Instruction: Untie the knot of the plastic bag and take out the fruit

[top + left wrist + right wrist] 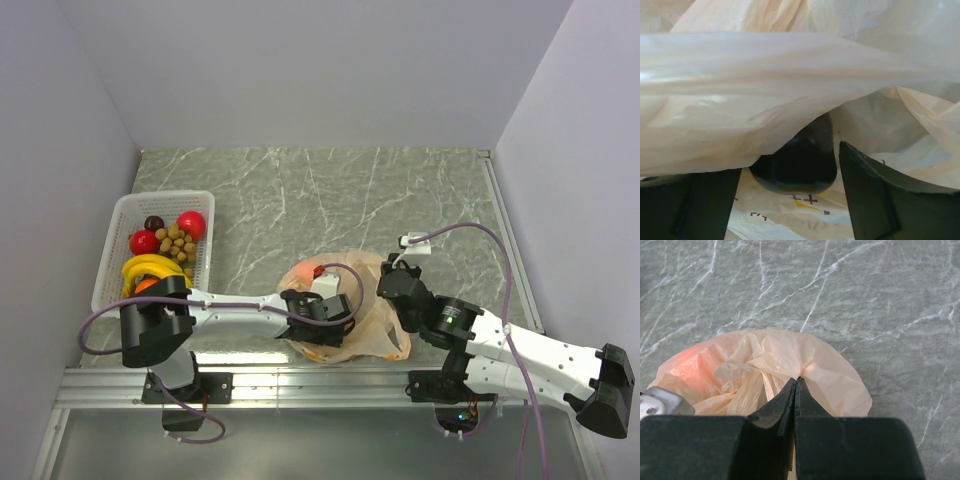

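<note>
The plastic bag (375, 325) lies crumpled near the front edge between the arms; no tied knot shows. My left gripper (322, 310) is inside the bag's mouth. In the left wrist view it (790, 200) is open, with a dark glossy round fruit (800, 160) lying between and just beyond the fingers (875, 195), under a fold of plastic (765, 90). My right gripper (392, 283) is shut on a pinch of the bag's rim (805, 365), with its tips (796, 382) closed tight. Other fruit lies in the basket: red ones (191, 224), a tan cluster (176, 243), bananas (150, 267).
A white slotted basket (205, 205) stands at the left against the wall. It also holds a dark maroon fruit (153, 222) and an orange (146, 285). White walls close the table on the left, back and right. A metal rail (320, 385) runs along the front.
</note>
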